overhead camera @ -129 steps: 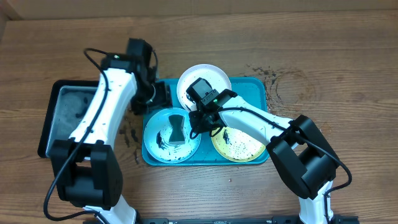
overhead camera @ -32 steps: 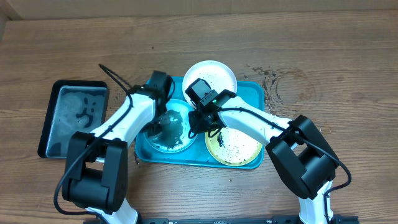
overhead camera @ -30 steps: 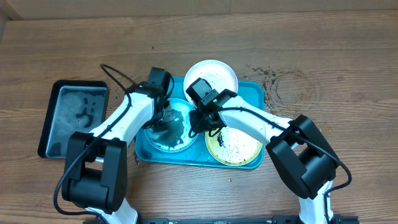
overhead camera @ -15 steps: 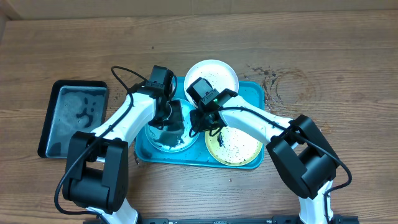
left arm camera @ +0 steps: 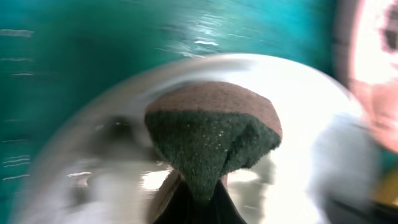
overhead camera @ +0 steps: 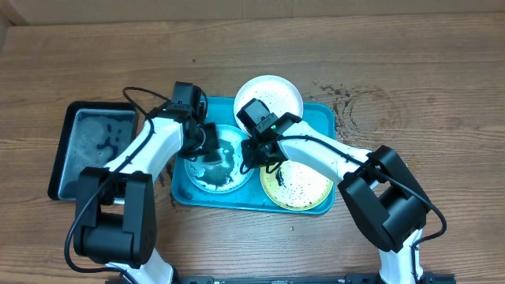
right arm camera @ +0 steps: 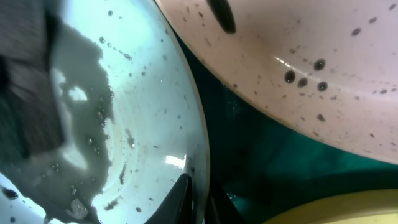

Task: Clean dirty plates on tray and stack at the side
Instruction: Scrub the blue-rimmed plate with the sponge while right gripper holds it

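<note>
The turquoise tray holds three plates: white at the back, light blue front left, yellow-green front right. All carry dark specks. My left gripper is shut on a green-and-brown sponge, which presses into the wet inside of the light blue plate. My right gripper is shut on that plate's right rim, one finger inside and one outside. The left wrist view is blurred by motion. In the right wrist view the white plate lies just beyond.
A smaller black tray with wet grey smears sits on the wooden table left of the turquoise one. Dark crumbs are scattered on the wood near the tray's back right corner and by its left edge.
The left gripper has swept the sponge leftward and back across the light blue plate. The right gripper has kept its hold on the rim, unmoved.
</note>
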Motion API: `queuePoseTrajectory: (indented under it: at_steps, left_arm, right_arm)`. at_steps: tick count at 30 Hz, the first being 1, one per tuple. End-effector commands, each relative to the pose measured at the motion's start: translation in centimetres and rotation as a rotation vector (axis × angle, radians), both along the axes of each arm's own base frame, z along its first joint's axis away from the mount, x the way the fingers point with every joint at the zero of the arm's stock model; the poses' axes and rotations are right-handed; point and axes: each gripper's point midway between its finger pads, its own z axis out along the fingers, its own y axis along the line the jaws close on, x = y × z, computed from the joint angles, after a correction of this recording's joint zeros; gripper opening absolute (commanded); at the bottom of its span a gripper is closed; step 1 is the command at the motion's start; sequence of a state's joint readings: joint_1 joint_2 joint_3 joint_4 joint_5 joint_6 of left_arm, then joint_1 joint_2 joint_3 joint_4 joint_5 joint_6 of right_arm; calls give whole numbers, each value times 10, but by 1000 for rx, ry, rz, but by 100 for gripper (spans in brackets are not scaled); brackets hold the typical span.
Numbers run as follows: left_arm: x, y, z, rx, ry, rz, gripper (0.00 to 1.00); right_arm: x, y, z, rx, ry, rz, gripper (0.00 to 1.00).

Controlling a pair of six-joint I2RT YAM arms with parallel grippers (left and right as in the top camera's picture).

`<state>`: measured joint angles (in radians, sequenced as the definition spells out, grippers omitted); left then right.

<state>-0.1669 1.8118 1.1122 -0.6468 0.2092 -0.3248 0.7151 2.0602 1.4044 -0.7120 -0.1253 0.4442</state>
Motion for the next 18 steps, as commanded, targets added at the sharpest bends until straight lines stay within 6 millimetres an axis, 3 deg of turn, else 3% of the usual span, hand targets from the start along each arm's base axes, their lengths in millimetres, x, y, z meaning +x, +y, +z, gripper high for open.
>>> queuePoseTrajectory:
  at_steps: [1,3,7,14,18]
  left_arm:
    - [-13,-50,3,-157,11,-163,4]
    - [-14,-56,0,-103,-3,-173,4]
    - [-12,-28,-9,56,11,-61,4]
    - [-21,-10,-23,141,22,-42,4]
    - [-25,38,-29,388,15,91,4]
  right_arm:
    - [3,-4,-5,-24,-2,-6,9]
    - [3,-4,-5,-21,-4,-6,9]
    - [2,-5,-5,-24,-1,-6,9]
    - [2,-5,-5,-25,-1,-6,9]
    - [2,-5,-5,-25,0,-6,9]
